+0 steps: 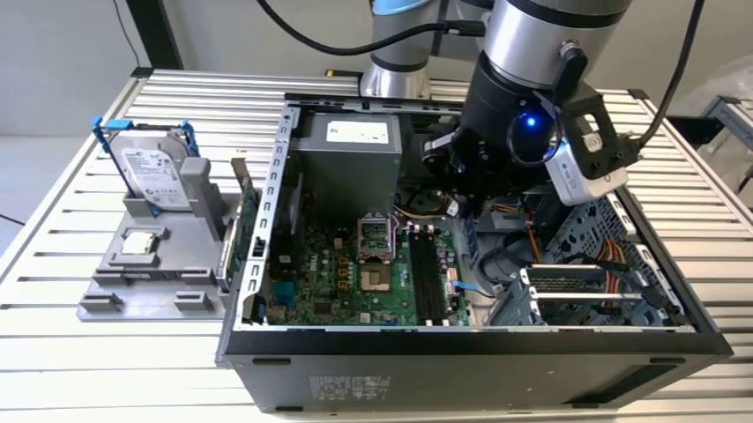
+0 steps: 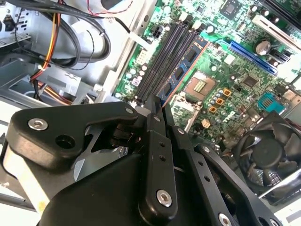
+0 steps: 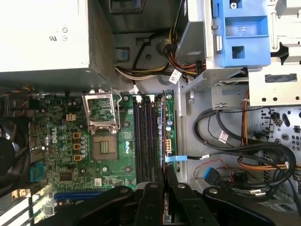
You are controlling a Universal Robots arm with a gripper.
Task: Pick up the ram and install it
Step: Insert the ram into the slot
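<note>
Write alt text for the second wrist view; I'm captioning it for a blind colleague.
The gripper pinches the ram, a thin board with dark chips, held on edge along the black memory slots of a green motherboard. A processor socket lies beside it, and a fan sits further off.

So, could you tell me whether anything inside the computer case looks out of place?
Nothing looks damaged or spilled. One oddity: the processor socket on the motherboard lies empty, its metal frame flipped open. The tool grips the ram in line with the memory slots.
</note>
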